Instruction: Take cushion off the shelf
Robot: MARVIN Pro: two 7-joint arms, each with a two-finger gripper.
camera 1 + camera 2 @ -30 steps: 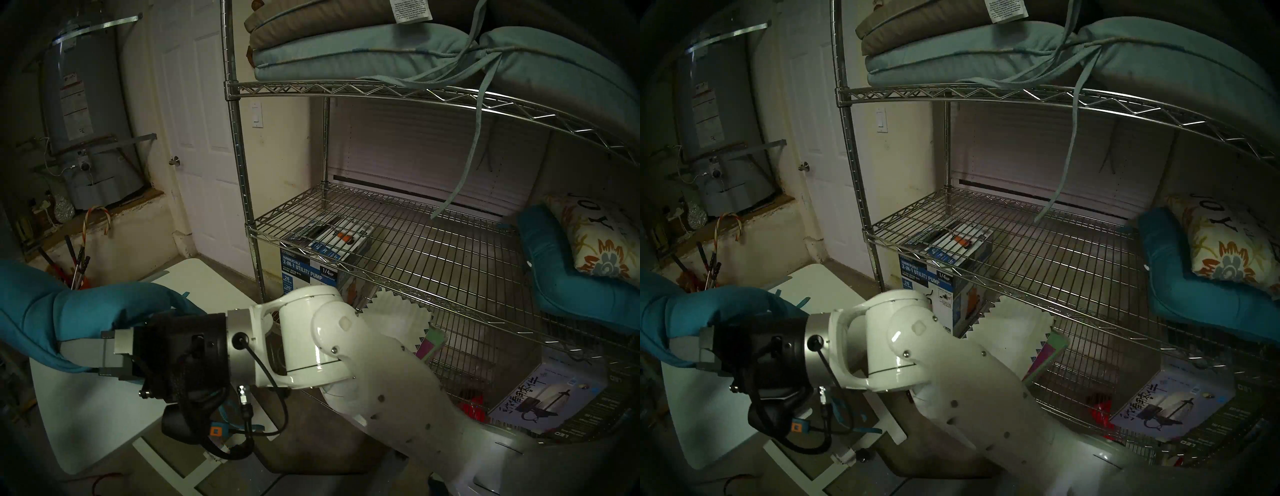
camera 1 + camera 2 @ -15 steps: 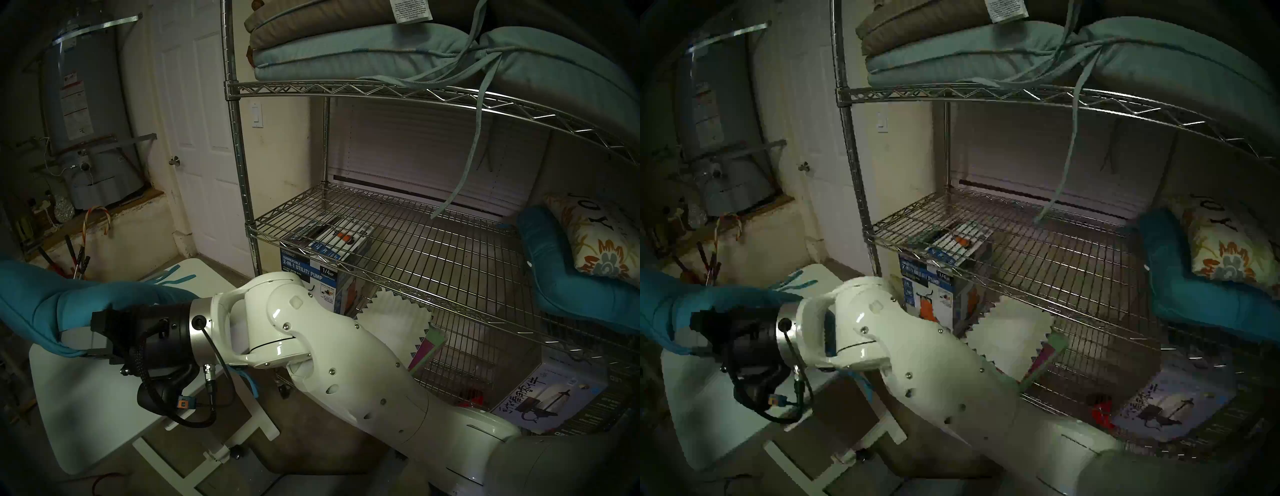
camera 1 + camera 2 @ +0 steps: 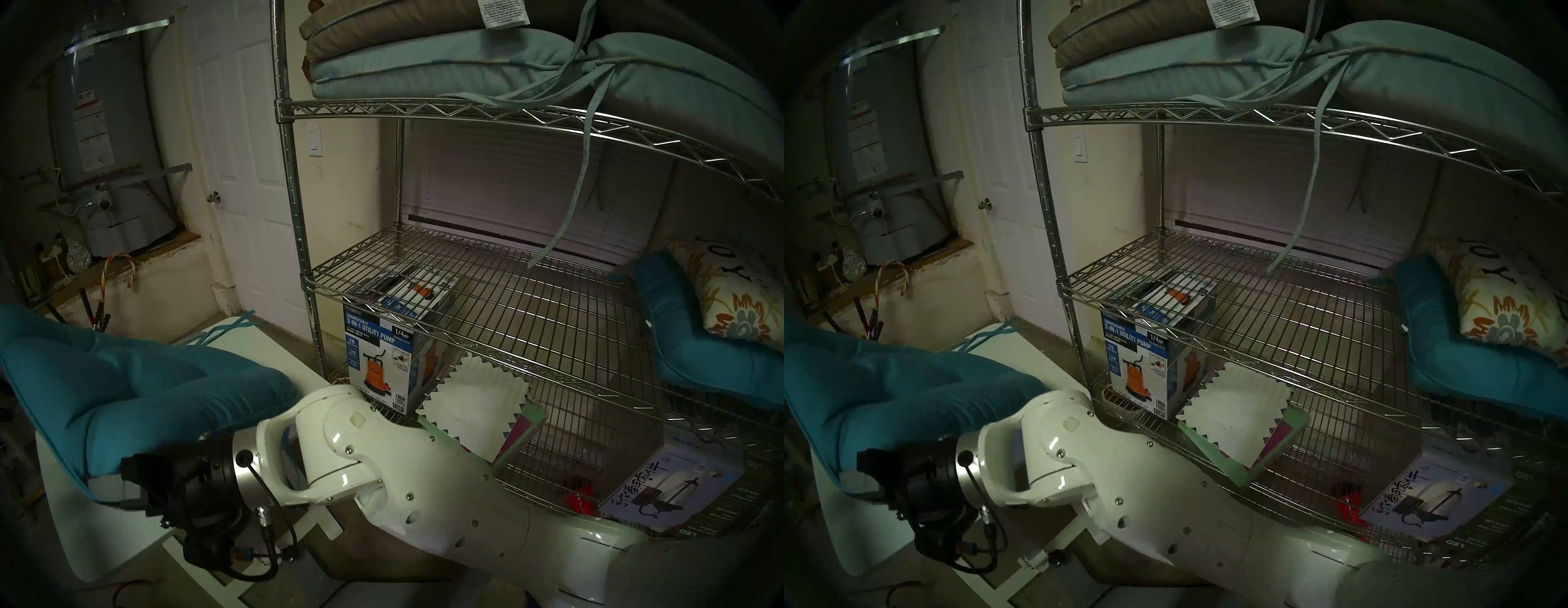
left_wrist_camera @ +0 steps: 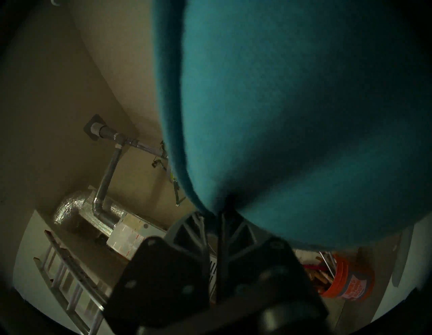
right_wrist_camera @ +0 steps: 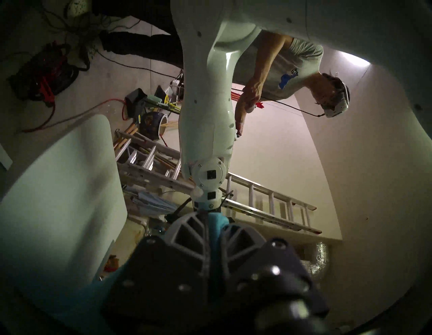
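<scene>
The cushion (image 3: 140,395) is off the shelf (image 3: 488,305), held over the white table (image 3: 106,543) at the left of the head views, with its thin ties (image 3: 231,327) trailing onto the table's far edge. The right gripper (image 3: 108,488) is clamped on the cushion's near piped edge; the right wrist view shows teal fabric pinched between its nearly closed fingers (image 5: 187,231). The left gripper (image 4: 214,214) is likewise closed tight on another edge of the cushion (image 4: 292,105), which fills most of that view.

On the shelf's lower tier stands a box (image 3: 384,361) printed "SUBMERSIBLE 2-IN-1 UTILITY PUMP", "1/4 HP", with a picture of an orange pump. Further right lies a box (image 3: 674,488) with Chinese characters, seen upside down. On the middle tier, at the right, a floral pillow (image 3: 738,293) rests on a bent teal cushion (image 3: 695,339). The top tier holds pale blue-grey cushions (image 3: 466,63) with a white care tag (image 3: 502,12), its print too small to read.
</scene>
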